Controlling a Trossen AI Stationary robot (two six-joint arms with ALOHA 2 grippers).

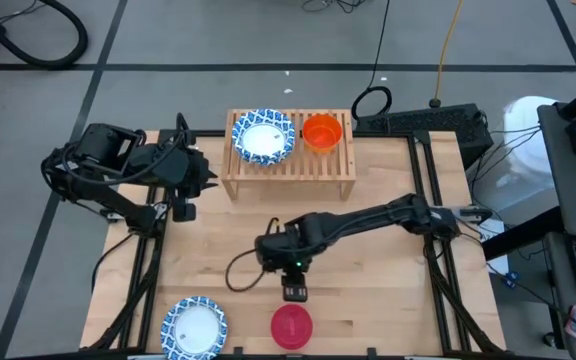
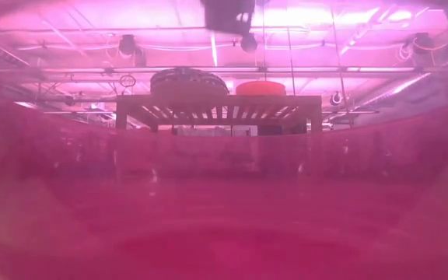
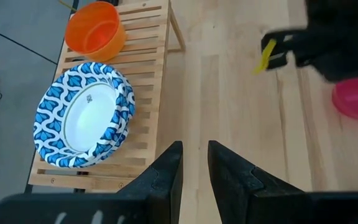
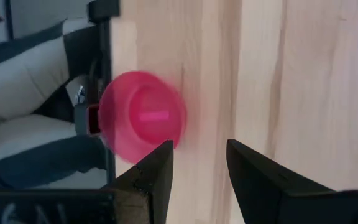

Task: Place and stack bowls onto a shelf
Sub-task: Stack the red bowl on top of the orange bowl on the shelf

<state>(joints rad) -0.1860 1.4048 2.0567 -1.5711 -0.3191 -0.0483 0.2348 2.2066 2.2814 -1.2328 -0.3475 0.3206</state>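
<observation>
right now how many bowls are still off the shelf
2. A blue-patterned bowl sits at the table's near left corner, and a red bowl sits at the near edge just right of it. The shelf already carries blue-patterned bowls, possibly stacked, and an orange bowl.

Right arm reaches across mid-table, elbow bent; right gripper (image 1: 295,292) points at the near edge, fingers (image 4: 157,171) parted, empty. Left arm folded at the table's left edge (waiting); left gripper (image 3: 193,168) narrowly parted, empty.
</observation>
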